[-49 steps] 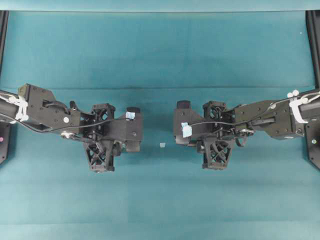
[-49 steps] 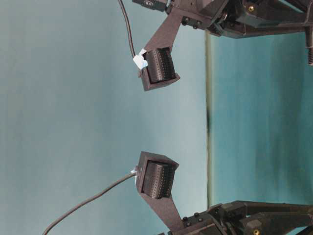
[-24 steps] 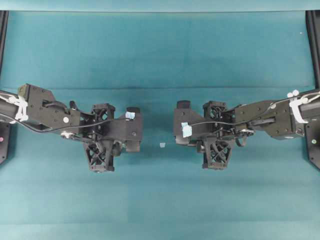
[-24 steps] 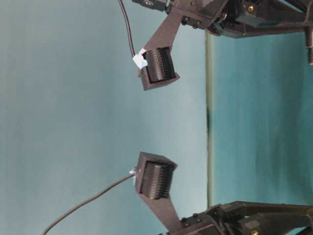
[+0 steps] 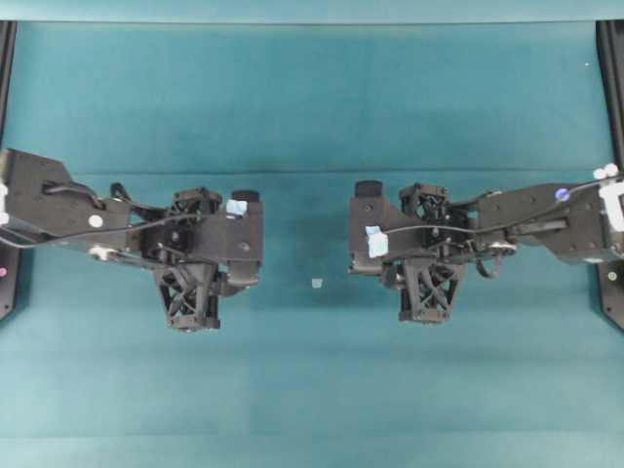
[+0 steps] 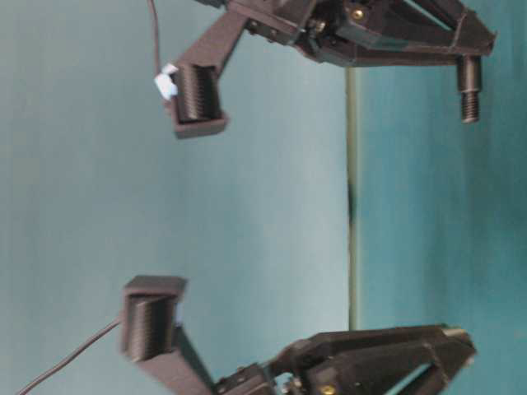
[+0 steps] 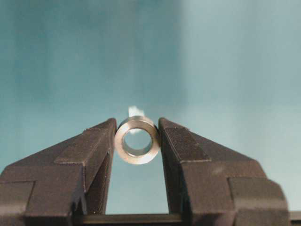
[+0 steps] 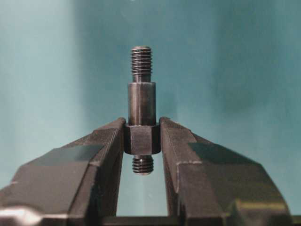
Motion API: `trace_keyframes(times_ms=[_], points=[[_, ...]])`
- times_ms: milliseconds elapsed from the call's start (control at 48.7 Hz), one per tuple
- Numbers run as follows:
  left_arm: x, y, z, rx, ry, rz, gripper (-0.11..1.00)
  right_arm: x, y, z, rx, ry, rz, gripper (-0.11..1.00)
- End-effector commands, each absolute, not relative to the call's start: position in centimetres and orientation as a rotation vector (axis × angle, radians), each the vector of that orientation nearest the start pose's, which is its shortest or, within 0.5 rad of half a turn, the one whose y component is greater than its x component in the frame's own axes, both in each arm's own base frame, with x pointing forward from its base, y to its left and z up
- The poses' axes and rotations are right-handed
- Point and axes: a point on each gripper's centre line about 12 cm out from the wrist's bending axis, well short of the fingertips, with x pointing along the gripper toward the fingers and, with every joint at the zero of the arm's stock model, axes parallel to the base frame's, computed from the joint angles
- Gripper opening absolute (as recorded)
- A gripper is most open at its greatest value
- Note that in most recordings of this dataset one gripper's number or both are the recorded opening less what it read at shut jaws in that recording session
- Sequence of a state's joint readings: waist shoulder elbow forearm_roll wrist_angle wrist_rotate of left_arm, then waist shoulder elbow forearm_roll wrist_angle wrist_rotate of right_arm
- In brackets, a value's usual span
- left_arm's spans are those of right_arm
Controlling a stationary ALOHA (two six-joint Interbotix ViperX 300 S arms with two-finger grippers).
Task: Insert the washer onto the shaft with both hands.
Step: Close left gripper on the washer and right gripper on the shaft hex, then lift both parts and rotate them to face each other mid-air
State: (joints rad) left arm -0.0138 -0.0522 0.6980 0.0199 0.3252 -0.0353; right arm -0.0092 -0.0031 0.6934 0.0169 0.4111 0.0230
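Note:
In the left wrist view the washer, a small silvery ring, sits pinched between the tips of my left gripper, its hole facing the camera. My right gripper is shut on the shaft, clamping its hexagonal collar, with a threaded tip above and a threaded stub below. At table level the shaft juts from the right gripper toward the left gripper, with a wide gap between them. From overhead the left gripper and right gripper face each other. Their bodies hide both parts there.
A small pale-blue tape bit lies on the teal table cover between the two grippers. Black frame posts stand at the left edge and the right edge.
Both arms have moved up, away from the table. At table level the fingertips and the shaft have come fully into view. Both grips are unchanged.

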Motion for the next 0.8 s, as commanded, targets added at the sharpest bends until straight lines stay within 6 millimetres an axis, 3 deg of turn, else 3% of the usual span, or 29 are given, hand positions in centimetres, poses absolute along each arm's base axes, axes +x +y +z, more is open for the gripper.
trace_keyframes(times_ms=[0,226,493,781], points=[[35.3,-0.5,16.6,-0.004,0.871,-0.005,0.34,34.6,0.2,14.2,0.04,1.035,-0.013,0.0],[35.0,-0.7,17.7,-0.02,0.666,-0.01,0.34,34.1,0.7,14.5,0.084,0.913,-0.019,0.0],[35.3,-1.6,18.5,-0.016,0.571,-0.037,0.34,32.8,1.3,15.1,0.201,0.705,-0.042,0.0],[35.7,-1.8,19.2,-0.024,0.463,-0.043,0.34,31.7,2.1,14.0,0.24,0.669,-0.034,0.0]])
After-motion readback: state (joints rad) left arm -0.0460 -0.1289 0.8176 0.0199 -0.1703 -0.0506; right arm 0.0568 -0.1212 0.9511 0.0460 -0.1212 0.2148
